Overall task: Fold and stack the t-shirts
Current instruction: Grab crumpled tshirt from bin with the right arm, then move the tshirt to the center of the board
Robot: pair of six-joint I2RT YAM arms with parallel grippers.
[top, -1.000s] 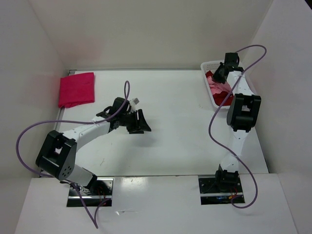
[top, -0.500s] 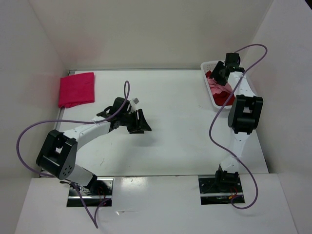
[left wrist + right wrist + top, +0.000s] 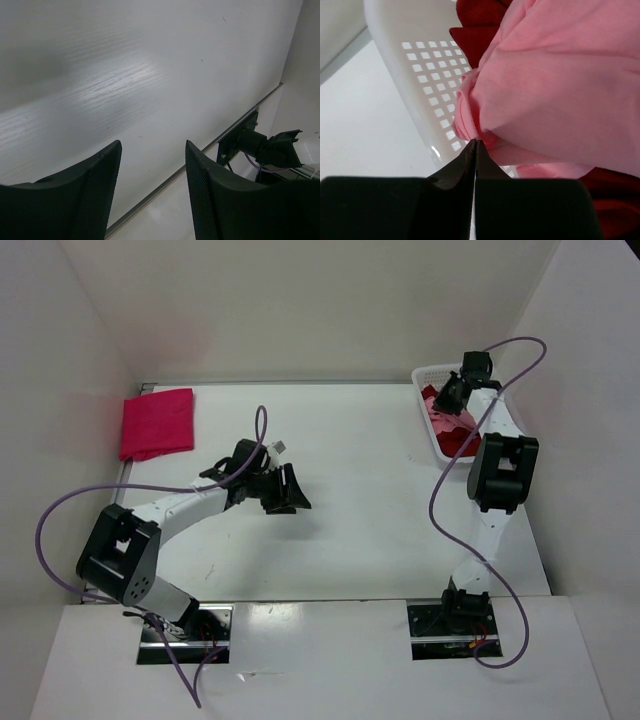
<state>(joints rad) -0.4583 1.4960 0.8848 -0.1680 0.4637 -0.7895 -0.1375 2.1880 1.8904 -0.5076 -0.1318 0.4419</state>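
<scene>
white worktop [image 3: 380, 500]: your left tool [image 3: 284, 492] hangs half-open and empty at its middle. beyond, your right tool [image 3: 476, 145] is pinched shut at a fold of the light pink t-shirt [image 3: 560, 75] in the basket [image 3: 420, 65]; so thin a bite may slip, or drag the dark red t-shirt [image 3: 480, 20] along. magenta t-shirt [image 3: 157, 423] lies far left.

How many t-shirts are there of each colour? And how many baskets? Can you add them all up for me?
Bright magenta t-shirt: 1
Light pink t-shirt: 1
Dark red t-shirt: 1
White basket: 1
Total: 4
</scene>
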